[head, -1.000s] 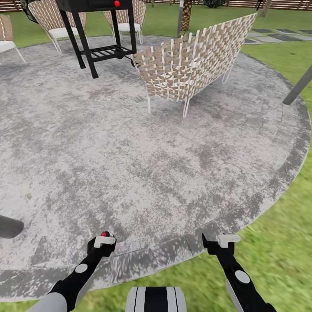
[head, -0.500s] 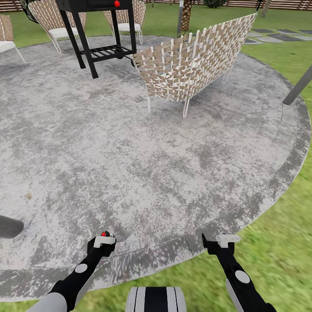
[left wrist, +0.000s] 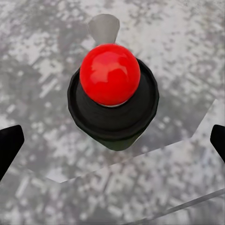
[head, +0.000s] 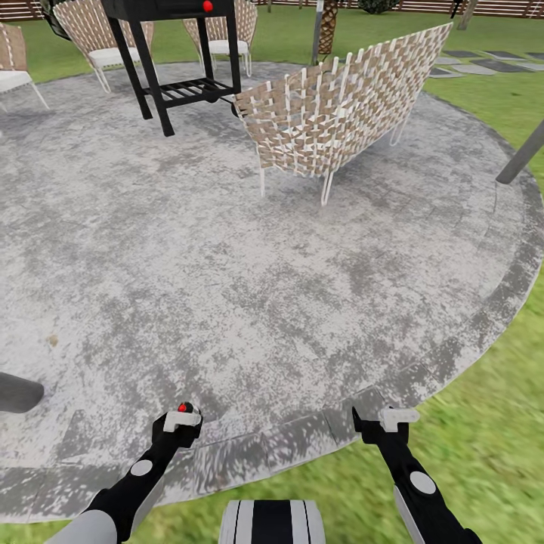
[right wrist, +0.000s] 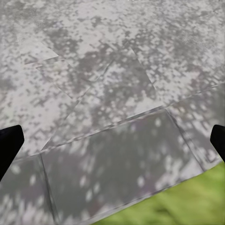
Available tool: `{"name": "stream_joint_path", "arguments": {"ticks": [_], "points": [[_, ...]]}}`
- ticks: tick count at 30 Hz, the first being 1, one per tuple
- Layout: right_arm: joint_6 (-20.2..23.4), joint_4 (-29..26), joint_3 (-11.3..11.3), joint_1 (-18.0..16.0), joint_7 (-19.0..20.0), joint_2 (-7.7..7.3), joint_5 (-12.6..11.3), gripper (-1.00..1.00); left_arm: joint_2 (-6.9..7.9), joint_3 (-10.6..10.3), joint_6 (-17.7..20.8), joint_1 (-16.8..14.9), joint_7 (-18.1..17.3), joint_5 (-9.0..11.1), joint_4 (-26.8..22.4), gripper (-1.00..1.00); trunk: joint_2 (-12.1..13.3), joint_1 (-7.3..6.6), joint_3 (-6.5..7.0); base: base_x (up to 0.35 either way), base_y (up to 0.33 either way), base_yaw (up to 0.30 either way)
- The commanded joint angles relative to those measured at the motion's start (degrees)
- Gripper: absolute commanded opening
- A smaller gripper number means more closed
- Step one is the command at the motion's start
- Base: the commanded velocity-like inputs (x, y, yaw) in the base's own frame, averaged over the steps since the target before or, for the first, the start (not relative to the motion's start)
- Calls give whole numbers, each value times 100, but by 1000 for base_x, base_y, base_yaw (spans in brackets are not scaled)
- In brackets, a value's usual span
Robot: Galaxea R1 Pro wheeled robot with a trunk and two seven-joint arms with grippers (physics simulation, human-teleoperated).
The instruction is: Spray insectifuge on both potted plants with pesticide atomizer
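Seen from the robot's head: round grey mottled patio [head: 227,264] spread ahead, ringed by green lawn [head: 483,423]. At the patio's far side, a woven sofa [head: 340,98] and a black grill stand [head: 174,68]. Beyond the patio's far right rim, flat stepping stones [head: 483,64] in the grass.

At the patio's near rim, both arms reaching forward side by side. Left gripper [head: 181,417] over the patio's border stones, with a red dot at its tip. Right gripper [head: 389,417] over the same border, just inside the grass line, released and holding nothing, black fingertips [right wrist: 9,143] spread wide.

In the left wrist view: pesticide atomizer [left wrist: 110,93] end-on between the left fingers, above the patio's paving. Glossy red cap facing the camera, dark round body behind it, pale grey nozzle poking past the far side. Long axis therefore in line with the fingers, not across them. Left fingertips [left wrist: 9,145] wide apart with paving visible on each side of the bottle; cannot tell whether clenched on it or merely around it.

Judged from this: bottle already with the left arm, so spraying likely falls to that side. Bearing of the potted plants from the patio: cannot tell.
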Motion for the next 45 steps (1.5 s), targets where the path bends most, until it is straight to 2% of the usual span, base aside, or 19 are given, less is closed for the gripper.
{"name": "stream_joint_path", "arguments": {"ticks": [1, 45], "points": [[-16, 2, 0, -2, -2, 0, 2, 100, 5, -24, -19, -3, 1, 4, 4, 100, -1, -1, -3, 0, 0, 2], [-16, 2, 0, -2, -2, 0, 2, 100, -1, -24, -80, 15, 1, -13, 4, 100, -1, -1, -3, 13, 0, 11]]}}
